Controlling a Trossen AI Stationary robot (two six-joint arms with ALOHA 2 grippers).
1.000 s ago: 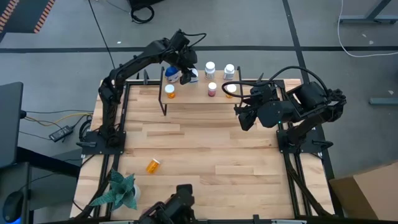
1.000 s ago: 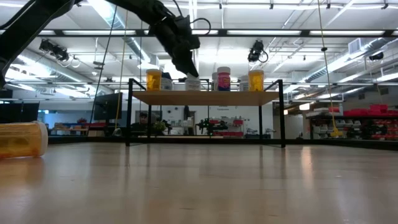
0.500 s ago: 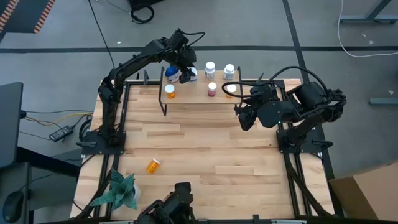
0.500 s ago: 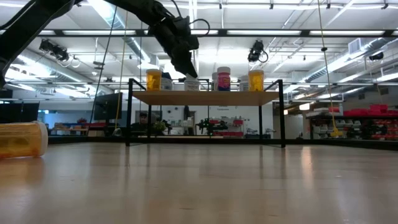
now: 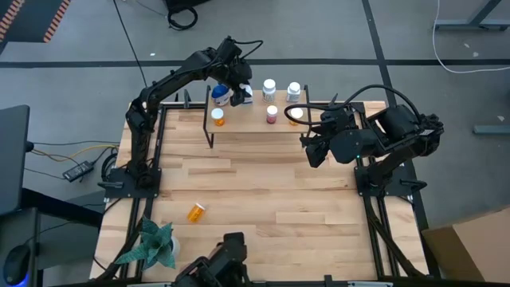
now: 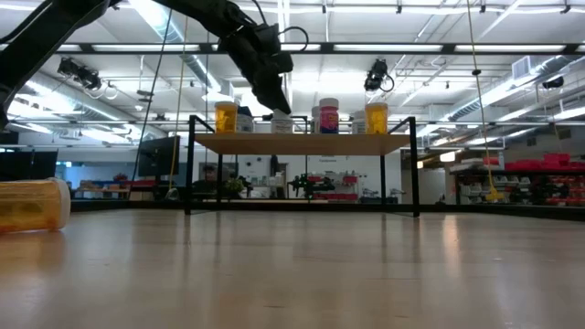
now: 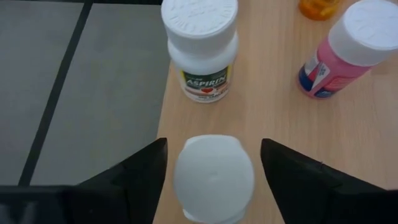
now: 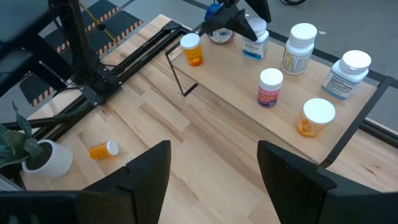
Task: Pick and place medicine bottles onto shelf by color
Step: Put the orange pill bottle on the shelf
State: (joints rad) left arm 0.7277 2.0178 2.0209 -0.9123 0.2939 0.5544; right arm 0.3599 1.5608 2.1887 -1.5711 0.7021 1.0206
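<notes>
Seven bottles [image 8: 270,86] stood on the shelf [image 5: 255,123]; one lay off it.
Left gripper [image 7: 213,163] was spread around a white-capped bottle [image 7: 213,177] there; right gripper [image 8: 211,168] hung spread beside the shelf.

text: "ASPIRIN" | on: label of the white bottle [image 7: 200,53] standing on the shelf [image 7: 273,118], seen in the left wrist view | mark: small red shape under the word | smaller print on that label: too small to read | labels of the other bottles: unreadable in every view
</notes>
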